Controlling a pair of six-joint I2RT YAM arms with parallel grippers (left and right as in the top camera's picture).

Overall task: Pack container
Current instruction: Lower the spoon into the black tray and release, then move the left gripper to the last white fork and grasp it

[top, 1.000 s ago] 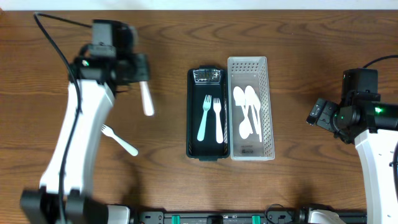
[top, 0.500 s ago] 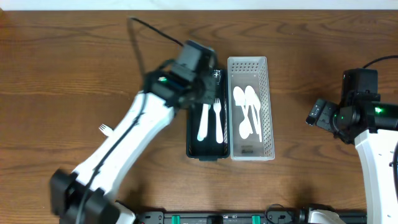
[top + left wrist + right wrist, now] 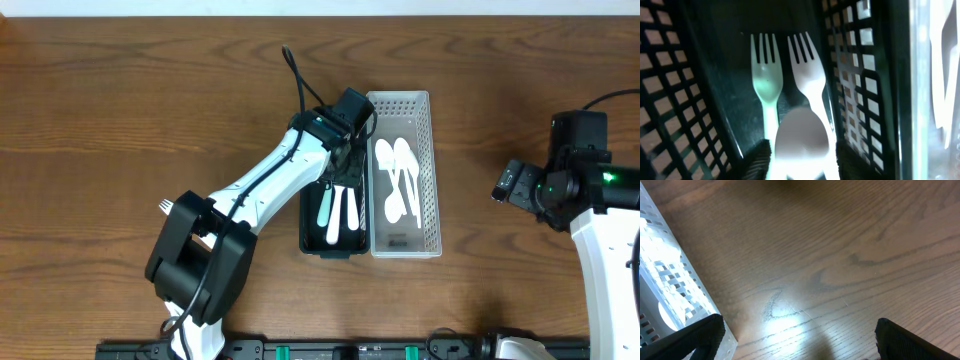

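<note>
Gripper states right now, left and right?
Left gripper: opening, letting go of a white spoon, over the black bin.
Right gripper: open, empty.

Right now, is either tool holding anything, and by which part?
Left tool is letting go of a white utensil over the black tray, opening just behind its rounded end; spoon bowl or handle tip, can't tell. Right tool is open, holding nothing.

I see a brown wood-grain table (image 3: 120, 110); a bright light reflection shows on it in the right wrist view.
</note>
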